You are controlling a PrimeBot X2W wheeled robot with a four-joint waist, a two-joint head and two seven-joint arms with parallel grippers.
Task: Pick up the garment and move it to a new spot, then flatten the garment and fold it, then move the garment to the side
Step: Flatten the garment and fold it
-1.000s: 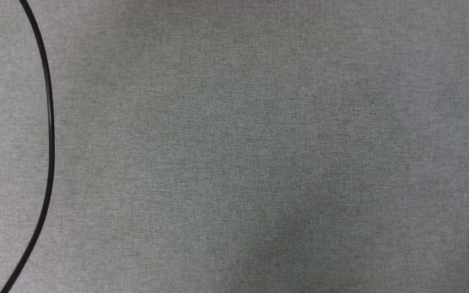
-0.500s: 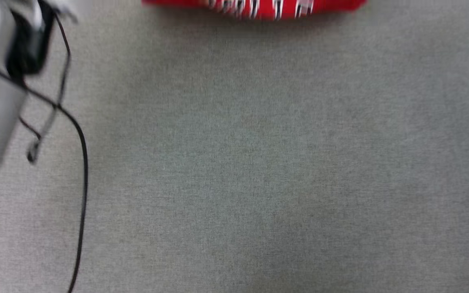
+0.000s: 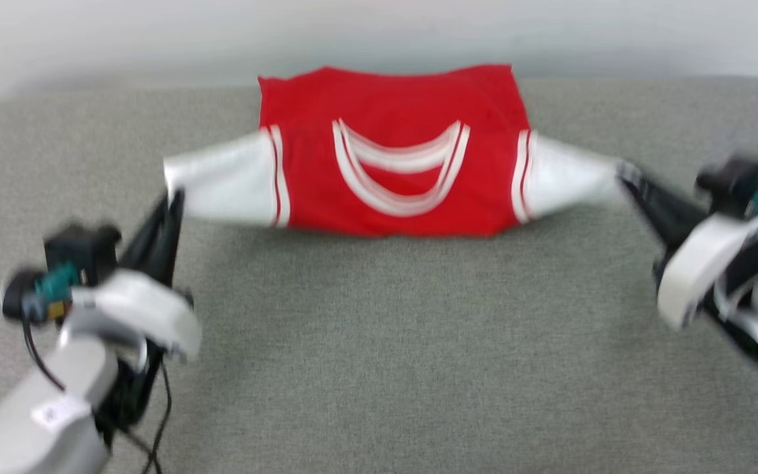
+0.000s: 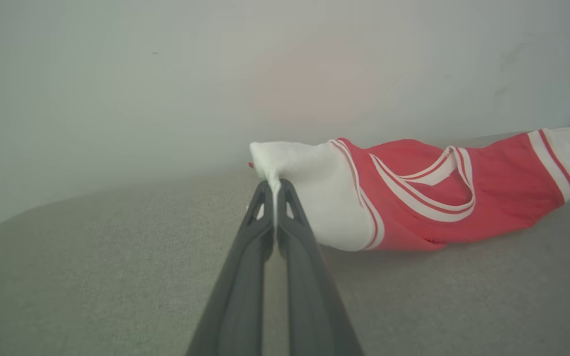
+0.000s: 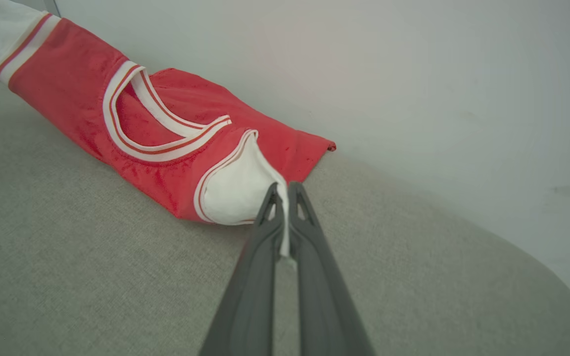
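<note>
I take this for a test lab: I'm working over a grey fabric-covered table (image 3: 379,368) with rounded corners, its far edge against a plain pale wall (image 4: 166,74).

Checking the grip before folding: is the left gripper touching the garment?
Touching. The left wrist view shows the left gripper shut on a white sleeve of the garment, cloth pinched at its tips.

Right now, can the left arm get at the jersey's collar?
Probably not yet: the left end effector is shut on the white sleeve of the garment. The collar lies close and unobstructed, but it must let go first.
</note>
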